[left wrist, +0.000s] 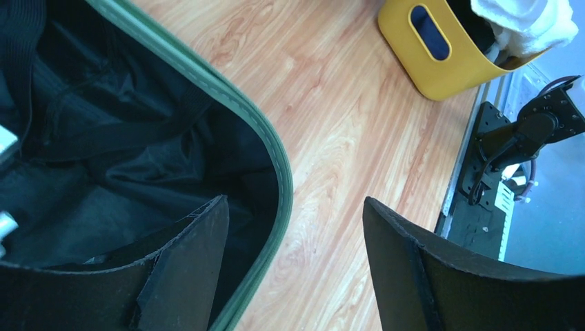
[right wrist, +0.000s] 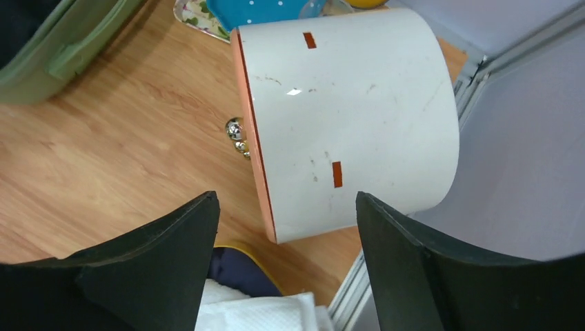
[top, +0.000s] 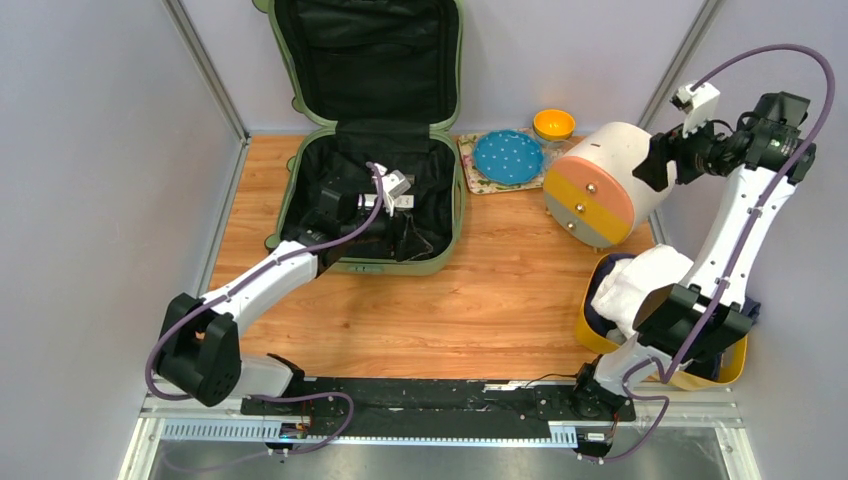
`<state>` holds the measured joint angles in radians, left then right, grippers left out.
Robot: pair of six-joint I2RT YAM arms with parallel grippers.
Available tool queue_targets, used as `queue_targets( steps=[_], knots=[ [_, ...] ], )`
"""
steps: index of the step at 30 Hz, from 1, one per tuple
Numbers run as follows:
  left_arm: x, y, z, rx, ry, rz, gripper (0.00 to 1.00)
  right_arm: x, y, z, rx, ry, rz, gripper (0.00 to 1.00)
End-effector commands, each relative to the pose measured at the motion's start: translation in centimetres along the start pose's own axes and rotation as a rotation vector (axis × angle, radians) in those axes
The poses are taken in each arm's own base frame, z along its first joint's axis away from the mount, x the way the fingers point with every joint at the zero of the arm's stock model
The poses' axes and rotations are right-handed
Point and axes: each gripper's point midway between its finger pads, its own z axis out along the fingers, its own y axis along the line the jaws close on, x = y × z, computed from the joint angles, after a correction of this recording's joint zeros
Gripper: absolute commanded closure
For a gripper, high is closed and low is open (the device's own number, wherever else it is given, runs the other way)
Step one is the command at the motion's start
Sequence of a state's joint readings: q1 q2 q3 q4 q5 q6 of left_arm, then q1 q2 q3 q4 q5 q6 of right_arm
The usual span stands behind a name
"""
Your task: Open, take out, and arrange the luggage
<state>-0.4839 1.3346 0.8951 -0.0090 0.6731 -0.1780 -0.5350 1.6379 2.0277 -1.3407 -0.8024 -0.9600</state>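
Wooden tabletop [top: 500,300]; luggage [top: 420,266] open at eleven o'clock, left jaws released astride its rim, right jaws released, empty.

Free tabletop [top: 500,300] between luggage [top: 372,110], drawer box [top: 600,190]

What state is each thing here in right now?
Luggage: open, lid raised at the back.
Drawer box: drawers shut.
Left arm: jaws open, empty, at luggage's rim.
Right arm: jaws open, empty, by drawer box.
Yellow tray: holds white cloth.
Blue plate: empty.
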Motion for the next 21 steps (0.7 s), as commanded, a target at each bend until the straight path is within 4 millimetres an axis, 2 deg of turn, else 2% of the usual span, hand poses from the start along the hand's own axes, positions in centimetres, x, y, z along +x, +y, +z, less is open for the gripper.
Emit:
queue_targets(
  steps=[1, 2, 3, 4, 6, 7, 9, 10, 11, 12, 14, 15, 17, 20, 21],
  knots=[
    [-3.7, -0.3, 0.7, 0.059, -0.076, 0.149, 0.22, -1.4, -4.1, 0.2, 0.222, -0.058, 0.352, 0.21],
    [-4.2, -0.4, 0.8, 0.065, -0.08, 0.149, 0.22, -1.6, -5.4, 0.3, 0.272, -0.074, 0.381, 0.21],
    [-4.1, -0.2, 1.1, 0.07, -0.075, 0.14, 0.22, -1.2, -6.7, 1.2, 0.292, -0.075, 0.42, 0.22],
    [-4.2, -0.2, 1.2, 0.076, -0.073, 0.135, 0.23, -2.3, -8.6, 0.8, 0.365, -0.097, 0.403, 0.23],
    [-4.2, -0.2, 1.5, 0.082, -0.07, 0.124, 0.23, -2.2, -11.3, 1.5, 0.439, -0.108, 0.431, 0.25],
    [-4.2, -0.1, 1.5, 0.078, -0.072, 0.115, 0.23, -3.0, -13.1, 1.1, 0.501, -0.148, 0.429, 0.26],
    [-3.9, 0.0, 1.5, 0.073, -0.068, 0.103, 0.23, -2.8, -14.7, 2.0, 0.528, -0.167, 0.436, 0.25],
    [-3.7, 0.0, 1.5, 0.07, -0.065, 0.094, 0.23, -3.5, -15.6, 2.1, 0.537, -0.206, 0.437, 0.25],
    [-3.4, 0.0, 1.5, 0.071, -0.06, 0.09, 0.24, -3.6, -15.7, 2.7, 0.515, -0.214, 0.439, 0.24],
    [-3.3, 0.0, 1.5, 0.068, -0.059, 0.084, 0.23, -2.8, -16.0, 4.1, 0.482, -0.205, 0.459, 0.23],
    [-2.8, 0.1, 1.4, 0.063, -0.054, 0.078, 0.24, -3.6, -15.6, 5.2, 0.401, -0.241, 0.476, 0.22],
    [-2.7, 0.1, 1.3, 0.058, -0.053, 0.078, 0.23, -3.1, -15.6, 6.6, 0.356, -0.238, 0.493, 0.22],
    [-2.5, 0.2, 1.2, 0.05, -0.051, 0.075, 0.24, -3.2, -15.4, 7.6, 0.296, -0.253, 0.52, 0.22],
    [-1.8, 0.4, 1.2, 0.043, -0.041, 0.063, 0.23, -2.6, -14.7, 9.6, 0.195, -0.261, 0.58, 0.22],
    [-1.8, 0.4, 1.2, 0.042, -0.04, 0.062, 0.23, -1.8, -14.5, 10.5, 0.163, -0.25, 0.627, 0.24]
  ],
)
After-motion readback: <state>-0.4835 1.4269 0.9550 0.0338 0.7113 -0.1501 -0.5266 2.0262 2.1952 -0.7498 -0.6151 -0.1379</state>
